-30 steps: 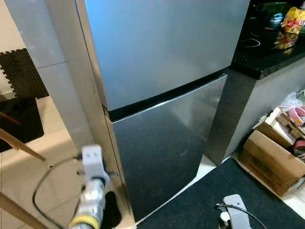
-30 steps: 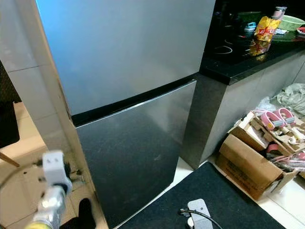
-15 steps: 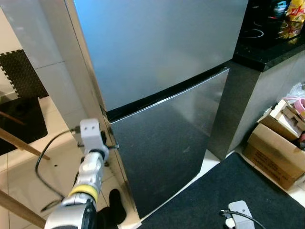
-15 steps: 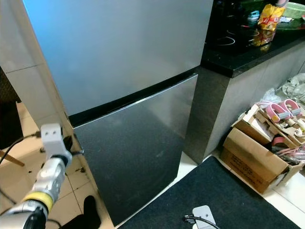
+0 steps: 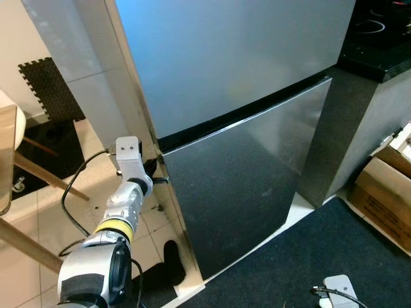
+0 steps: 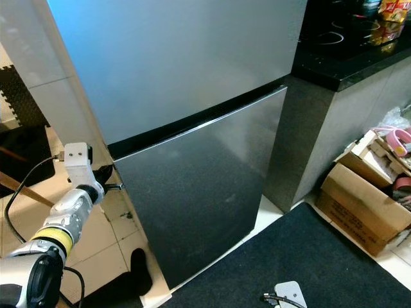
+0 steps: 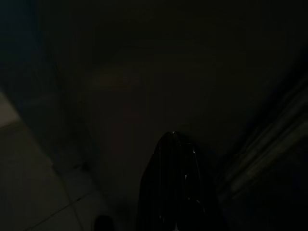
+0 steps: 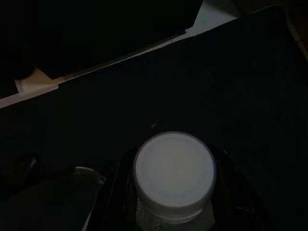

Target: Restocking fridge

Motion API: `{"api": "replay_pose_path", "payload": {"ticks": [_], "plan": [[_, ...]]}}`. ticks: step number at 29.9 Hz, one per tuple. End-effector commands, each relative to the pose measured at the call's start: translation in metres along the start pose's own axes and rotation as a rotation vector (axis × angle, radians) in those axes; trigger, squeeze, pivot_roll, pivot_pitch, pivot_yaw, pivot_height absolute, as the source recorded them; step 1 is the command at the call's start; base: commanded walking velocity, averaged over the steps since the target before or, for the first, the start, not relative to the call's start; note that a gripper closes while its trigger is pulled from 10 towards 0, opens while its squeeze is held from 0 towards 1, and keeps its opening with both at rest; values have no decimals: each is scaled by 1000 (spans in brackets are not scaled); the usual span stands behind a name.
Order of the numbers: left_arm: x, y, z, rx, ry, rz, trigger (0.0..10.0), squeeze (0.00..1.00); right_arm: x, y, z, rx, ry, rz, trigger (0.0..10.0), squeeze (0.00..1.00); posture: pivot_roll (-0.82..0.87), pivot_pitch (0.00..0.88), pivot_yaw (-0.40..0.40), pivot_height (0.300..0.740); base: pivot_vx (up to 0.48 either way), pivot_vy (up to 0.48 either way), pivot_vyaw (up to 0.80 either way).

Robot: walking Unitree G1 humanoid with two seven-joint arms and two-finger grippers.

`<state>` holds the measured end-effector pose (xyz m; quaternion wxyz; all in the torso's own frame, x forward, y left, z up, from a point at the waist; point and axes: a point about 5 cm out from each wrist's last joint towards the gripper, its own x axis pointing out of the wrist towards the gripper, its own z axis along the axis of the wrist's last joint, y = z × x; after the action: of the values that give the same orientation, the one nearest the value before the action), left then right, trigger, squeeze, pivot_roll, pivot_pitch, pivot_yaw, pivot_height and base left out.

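The fridge (image 5: 237,83) stands right before me, both doors closed: a silver upper door and a darker lower door (image 6: 199,192), with a black seam between them. My left arm reaches forward, and its gripper (image 5: 158,174) is at the fridge's left edge, level with that seam. The left wrist view is very dark. In the right wrist view my right gripper (image 8: 174,192) is shut on a bottle with a round white cap (image 8: 173,174), held low over the dark mat. The right wrist (image 5: 338,286) shows at the bottom of the left eye view.
A black mat (image 6: 314,256) lies in front of the fridge. An open cardboard box (image 6: 359,208) of clutter sits at the right, beside a black counter (image 6: 350,61). Wooden furniture legs (image 5: 38,179) and a black foam tile (image 5: 48,90) are at the left. A dark object (image 5: 172,260) lies by the fridge's foot.
My left arm has risen and stretched forward, bringing its gripper up to the fridge's left edge at the door seam. The camera has shifted too. The right arm stays low.
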<state>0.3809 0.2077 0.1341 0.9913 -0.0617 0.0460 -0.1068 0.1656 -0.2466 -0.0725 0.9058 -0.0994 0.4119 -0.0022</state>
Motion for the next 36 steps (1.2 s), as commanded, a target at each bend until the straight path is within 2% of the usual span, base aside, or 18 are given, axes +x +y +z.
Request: {"api": "replay_pose_path", "payload": {"ticks": [1, 2, 3, 4, 5, 9, 10, 13, 14, 16, 19, 24, 30, 32, 33, 34, 35, 36], "plan": [[8, -14, 13, 22, -19, -125, 10000, 12, 0, 1, 3, 0, -27, -5, 10000, 0, -146, 110, 72, 726, 0, 0, 0], [6, -13, 13, 21, -14, -161, 10000, 59, 0, 2, 3, -2, -27, -2, 10000, 0, -144, 110, 69, 726, 0, 0, 0], [6, -13, 13, 21, -14, -161, 10000, 59, 0, 2, 3, -2, -27, -2, 10000, 0, -144, 110, 69, 726, 0, 0, 0], [4, -11, 12, 18, -4, -194, 10000, 294, 1, 3, 4, -6, -27, 2, 10000, 0, -138, 110, 62, 726, 0, 0, 0], [2, -10, 10, 21, 13, -224, 10000, 416, 1, 4, 6, -10, -29, 6, 10000, 0, -134, 112, 57, 726, 0, 0, 0], [0, -8, 9, 16, 44, -276, 10000, 408, 3, 6, 10, -22, -34, 19, 10000, 0, -130, 114, 49, 726, 0, 0, 0], [1, -9, 10, 18, 46, -277, 10000, 514, 4, 7, 11, -25, -36, 22, 10000, 0, -130, 114, 47, 726, 0, 0, 0], [1, -9, 11, 20, 47, -279, 10000, 514, 4, 7, 12, -26, -38, 23, 10000, 0, -130, 115, 45, 726, 0, 0, 0], [3, -10, 13, 22, 46, -279, 10000, 753, 4, 7, 12, -33, -40, 24, 10000, 0, -130, 117, 44, 726, 0, 0, 0], [5, -13, 15, 20, 44, -284, 10000, 1000, 4, 6, 13, -39, -40, 26, 10000, 0, -130, 117, 44, 726, 0, 0, 0], [7, -17, 17, 14, 41, -294, 10000, 1000, 4, 6, 12, -40, -40, 26, 10000, 0, -130, 117, 44, 726, 0, 0, 0], [13, -36, 19, -15, 36, -387, 10000, 1000, 2, 3, 9, -38, -35, 18, 10000, 0, -140, 119, 52, 726, 0, 0, 0], [15, -49, 17, -28, 50, -475, 10000, 1000, 2, 2, 8, -35, -33, 15, 10000, 0, -140, 116, 58, 726, 0, 0, 0], [15, -49, 17, -28, 50, -475, 10000, 1000, 2, 2, 8, -35, -33, 15, 10000, 0, -140, 116, 58, 726, 0, 0, 0], [15, -52, 16, -11, 57, -494, 8667, 1000, 2, 3, 9, -35, -33, 15, 10000, 0, -137, 115, 58, 726, 0, 0, 0], [15, -52, 16, -11, 57, -494, 8667, 1000, 2, 3, 9, -35, -33, 15, 10000, 0, -137, 115, 58, 726, 0, 0, 0], [15, -54, 15, -3, 68, -518, 7647, 1000, 2, 3, 9, -35, -33, 16, 10000, 0, -135, 114, 57, 726, 0, 0, 0], [14, -55, 15, 8, 72, -539, 4980, 631, 2, 3, 9, -37, -33, 17, 10000, 0, -132, 112, 55, 726, 0, 0, 0]]}}
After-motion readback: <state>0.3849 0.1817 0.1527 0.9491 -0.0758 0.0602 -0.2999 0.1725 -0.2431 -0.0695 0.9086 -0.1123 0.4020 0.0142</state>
